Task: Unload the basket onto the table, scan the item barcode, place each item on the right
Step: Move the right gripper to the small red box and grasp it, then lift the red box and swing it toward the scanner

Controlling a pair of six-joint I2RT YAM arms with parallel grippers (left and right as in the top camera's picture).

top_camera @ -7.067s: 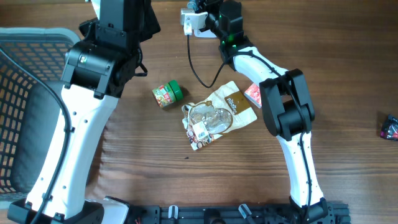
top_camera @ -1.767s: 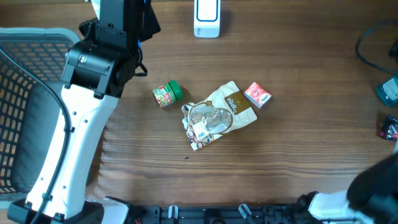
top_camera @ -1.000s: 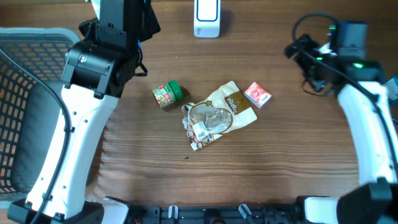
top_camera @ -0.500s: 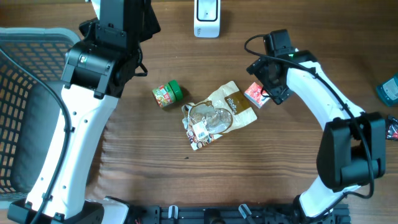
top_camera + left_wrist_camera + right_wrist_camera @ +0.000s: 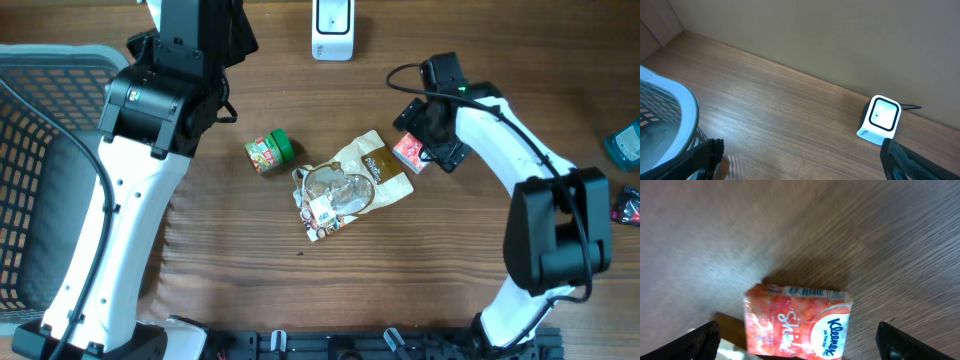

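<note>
Two robot arms reached over a wooden table (image 5: 250, 270), seen from overhead and from each wrist. A white barcode scanner (image 5: 332, 30) stood at the far edge of the table, its window lit in the left wrist view. Nearer the robot than the scanner and to its right lay a small pink Kleenex tissue pack (image 5: 797, 322), flat on the wood, its barcode strip along one long edge. The right gripper (image 5: 428, 137) hung directly over this pack with its two fingers spread wide, one to each side, closed on nothing (whether they touched the pack could not be told). Just left of the pack, below the scanner, lay a brown snack pouch (image 5: 360, 180), one corner touching the pack. Farther left of the scanner lay a small green-lidded jar (image 5: 270, 152) on its side. The left gripper (image 5: 802, 160) was raised left of the scanner, its fingers fully apart and empty. A grey mesh basket (image 5: 40, 150) sat far to the scanner's left.
</note>
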